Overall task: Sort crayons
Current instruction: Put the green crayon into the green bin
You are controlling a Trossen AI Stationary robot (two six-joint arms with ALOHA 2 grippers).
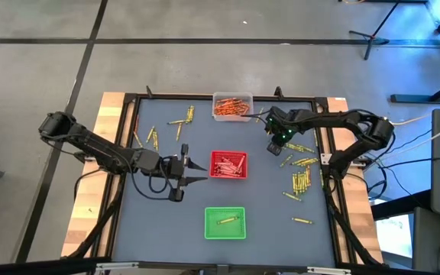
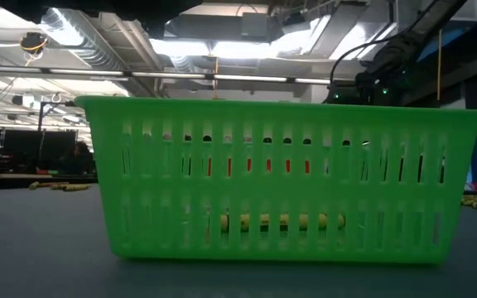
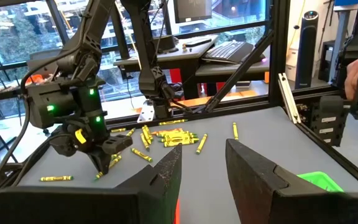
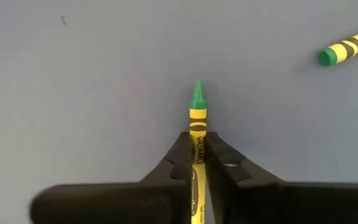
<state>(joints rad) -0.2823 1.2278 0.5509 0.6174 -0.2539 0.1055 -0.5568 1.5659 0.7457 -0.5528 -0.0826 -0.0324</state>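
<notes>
Pinched between the right gripper's (image 4: 197, 158) jaws, a yellow-green crayon (image 4: 197, 118) points its green tip forward over the table (image 4: 104, 93). Left gripper (image 3: 202, 168) hovers beside the red tray (image 1: 228, 165), jaws slightly spread, empty.

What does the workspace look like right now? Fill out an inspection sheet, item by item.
Surface: dark blue-grey table top in a black frame.
Job's things: crayons scattered at the right and the far left; orange ones in the clear tray, red ones in the red tray, one in the green tray.
Clutter: nothing seen.
Grippers: right gripper shut on a green-tipped crayon; left gripper beside the red tray, holding nothing.
Cables: along both arms.
Surroundings: desks, monitors, windows.
</notes>
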